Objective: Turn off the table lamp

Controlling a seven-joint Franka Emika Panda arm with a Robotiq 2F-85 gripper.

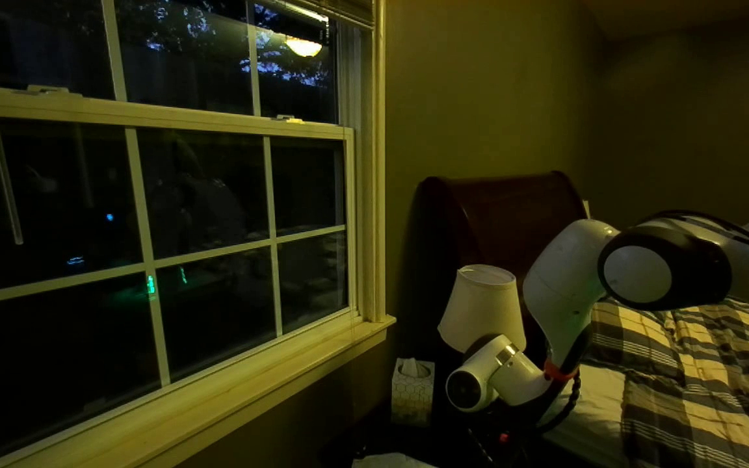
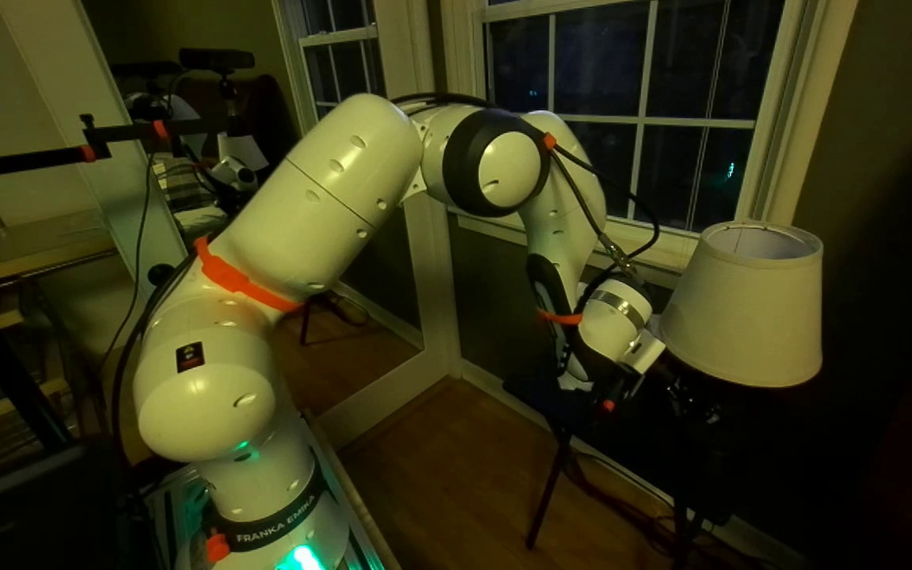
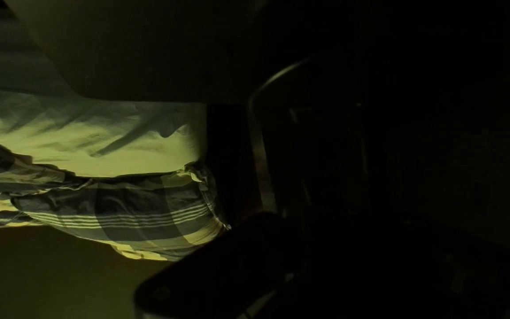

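Observation:
The table lamp's white-cream tapered shade [image 1: 480, 305] stands partly behind the arm's wrist in an exterior view. The shade [image 2: 745, 313] also shows in an exterior view, looking unlit, with its stem and base lost in the dark. My gripper [image 2: 689, 400] is low beside and under the shade's lower edge, with its fingers in deep shadow. In the wrist view a large dark shape at the top looks like the shade [image 3: 148, 53] from below. A thin pale strip under it may be the stem. The gripper's dark body fills the lower part, and its opening is not readable.
A tissue box [image 1: 412, 393] stands near the lamp by the window sill [image 1: 270, 396]. A bed with a plaid cover [image 1: 693, 364] and a dark headboard [image 1: 511, 208] lies beside it. A mirror [image 2: 377, 317] reflects the arm. A dark small table [image 2: 543, 408] stands under the wrist.

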